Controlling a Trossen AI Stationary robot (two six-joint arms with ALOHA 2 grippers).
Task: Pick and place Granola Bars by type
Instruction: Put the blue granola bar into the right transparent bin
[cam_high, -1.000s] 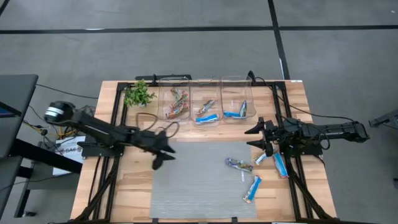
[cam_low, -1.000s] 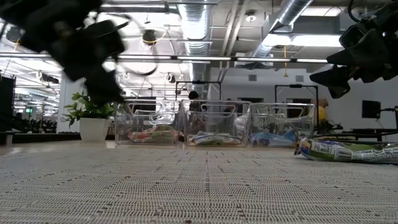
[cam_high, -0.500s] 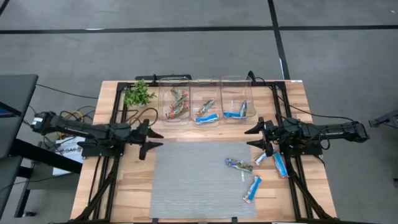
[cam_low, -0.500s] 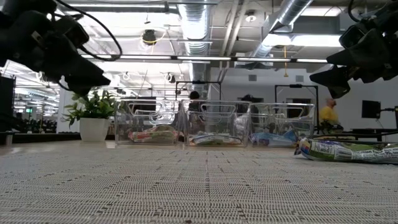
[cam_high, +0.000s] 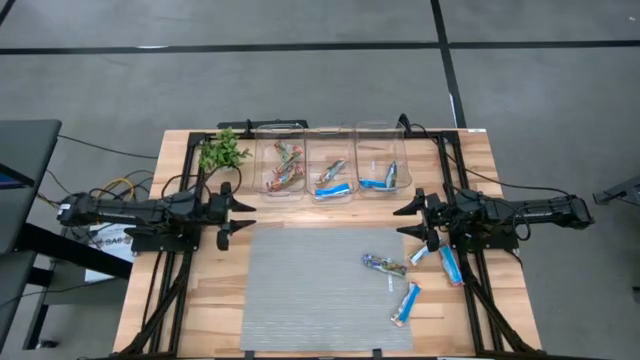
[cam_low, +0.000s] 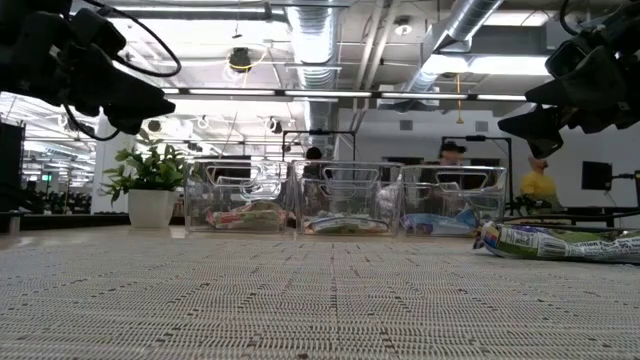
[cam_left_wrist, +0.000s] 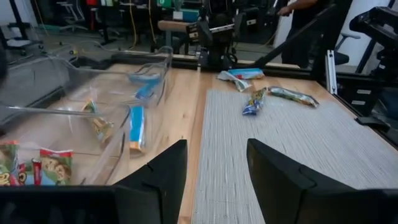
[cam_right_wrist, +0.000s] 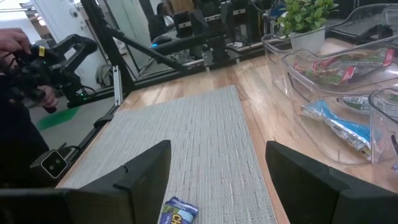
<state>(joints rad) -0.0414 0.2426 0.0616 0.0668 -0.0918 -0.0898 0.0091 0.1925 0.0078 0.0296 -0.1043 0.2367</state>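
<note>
Clear plastic bins stand in a row of three at the far side of the table, each already holding wrapped bars, while four Granola Bars lie loose at the right: a silvery multicoloured one on the grey mat, a blue-and-white one nearer on the mat's right edge, and two more just beside the right gripper. That gripper hovers at the mat's far right corner with its fingers spread wide and nothing between them; the left gripper waits at the mat's far left corner, only partly open and empty. The right arm looks best placed for the next pick: lower over one bar only, line the fingers across its narrow width, close on the middle, then match its wrapper to the bin holding the same kind before letting go
</note>
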